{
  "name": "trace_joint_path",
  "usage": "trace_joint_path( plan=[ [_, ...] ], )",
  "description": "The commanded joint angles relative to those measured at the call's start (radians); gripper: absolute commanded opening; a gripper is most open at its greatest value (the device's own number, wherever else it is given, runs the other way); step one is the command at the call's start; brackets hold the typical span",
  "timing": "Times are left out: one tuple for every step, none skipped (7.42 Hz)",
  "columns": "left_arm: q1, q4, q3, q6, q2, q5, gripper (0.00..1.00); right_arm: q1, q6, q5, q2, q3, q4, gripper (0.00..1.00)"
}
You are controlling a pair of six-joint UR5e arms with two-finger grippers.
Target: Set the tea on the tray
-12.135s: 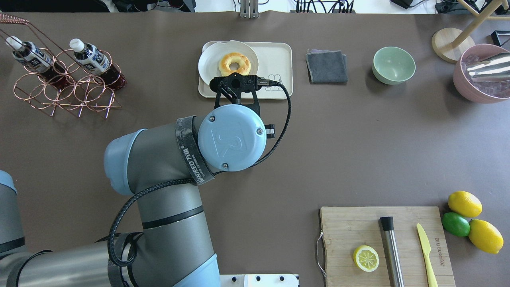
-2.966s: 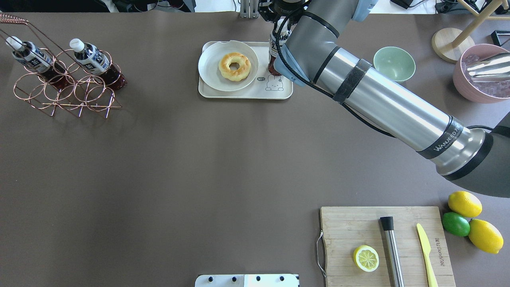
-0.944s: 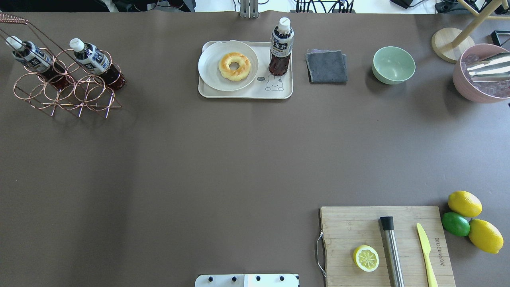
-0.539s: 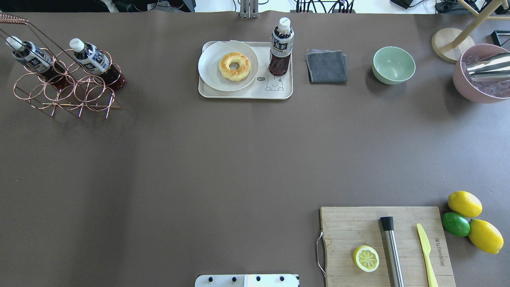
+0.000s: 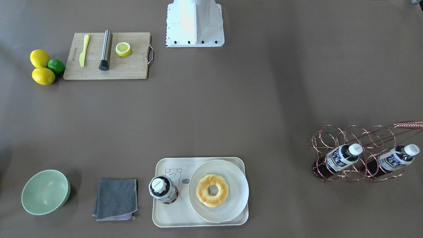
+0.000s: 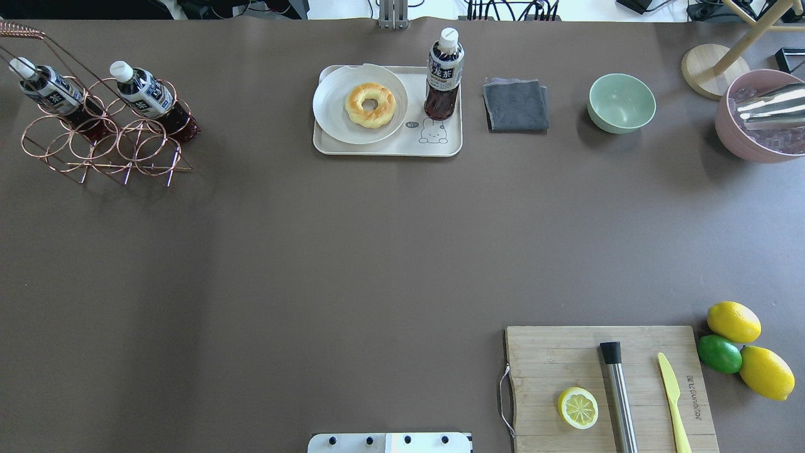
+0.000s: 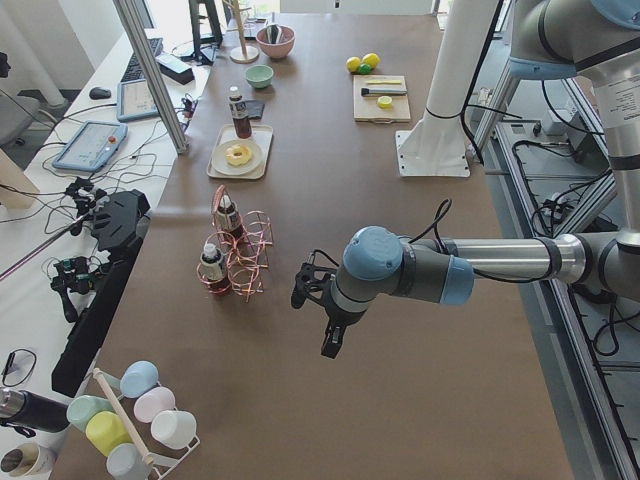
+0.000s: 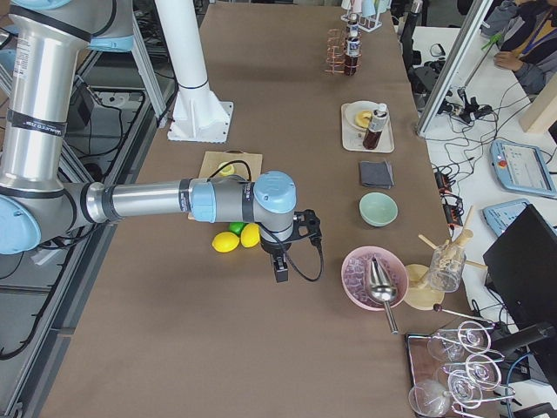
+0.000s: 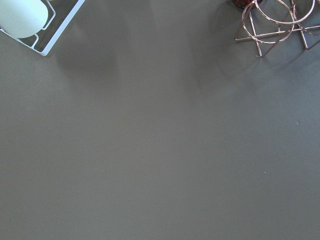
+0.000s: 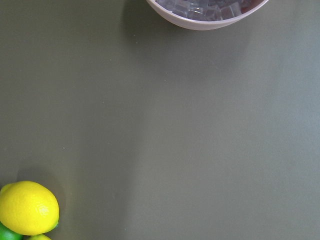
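Clear plastic tea is standing on rounded cream tray, top centre; left gripper, right gripper finger gaps unreadable.

A tray is set on the brown table, grey cloth laid just beside it, copper rack and cutting board parked well away.

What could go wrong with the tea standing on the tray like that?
The tea is tall and narrow and stands upright near the edge of the tray by the grey cloth, so a bump to the tray could topple it. It is also close to the plate with the donut, so a fall that way might hit them.
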Motion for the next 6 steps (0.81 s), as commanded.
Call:
trace_joint_path(
  plan=[
    [0.0, -0.001, 0.005, 0.005, 0.0, 0.0, 0.97, 0.003, -0.003, 0.003, -0.002, 0.003, 0.002, 1.0],
    [0.0, -0.001, 0.003, 0.003, 0.0, 0.002, 0.97, 0.002, -0.006, 0.003, 0.003, 0.0, 0.002, 1.0],
    [0.0, -0.001, 0.003, 0.005, 0.0, 0.002, 0.97, 0.001, -0.006, 0.003, 0.003, 0.003, 0.002, 1.0],
    [-0.003, -0.001, 0.002, 0.005, 0.0, 0.002, 0.97, 0.001, -0.004, 0.005, 0.003, 0.003, 0.002, 1.0],
    [-0.003, -0.001, 0.008, 0.005, 0.0, 0.002, 0.97, 0.001, -0.003, 0.008, 0.003, 0.005, 0.002, 1.0],
    [-0.003, -0.001, 0.005, 0.005, 0.0, 0.023, 0.97, 0.001, -0.003, 0.014, 0.006, 0.005, 0.002, 1.0]
  ],
)
